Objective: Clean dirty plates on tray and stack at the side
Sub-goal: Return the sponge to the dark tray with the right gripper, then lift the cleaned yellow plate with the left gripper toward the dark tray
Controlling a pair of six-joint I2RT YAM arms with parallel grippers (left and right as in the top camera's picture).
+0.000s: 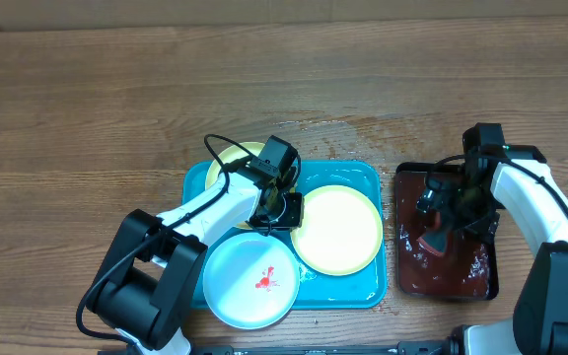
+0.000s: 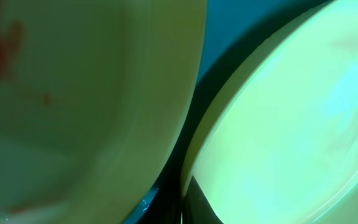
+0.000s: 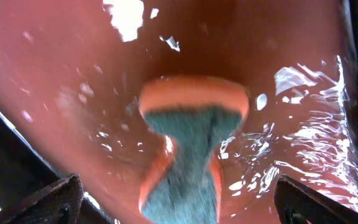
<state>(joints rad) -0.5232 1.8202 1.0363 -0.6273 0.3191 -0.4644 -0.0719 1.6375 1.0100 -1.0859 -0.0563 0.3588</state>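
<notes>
Soft-focus plates (image 2: 73, 93); glare on liquid (image 3: 67, 74)

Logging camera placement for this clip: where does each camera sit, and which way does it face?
Overhead: above the table, facing down at the turquoise tray and black tray; left gripper and right gripper show.
Left wrist: low over the turquoise tray, close on a red-smeared plate and a yellow-green plate; its fingers unclear.
Right wrist: facing down at the sponge in reddish liquid; its open fingers in both lower corners.
Shared: overhead and left wrist both show the turquoise tray.
</notes>
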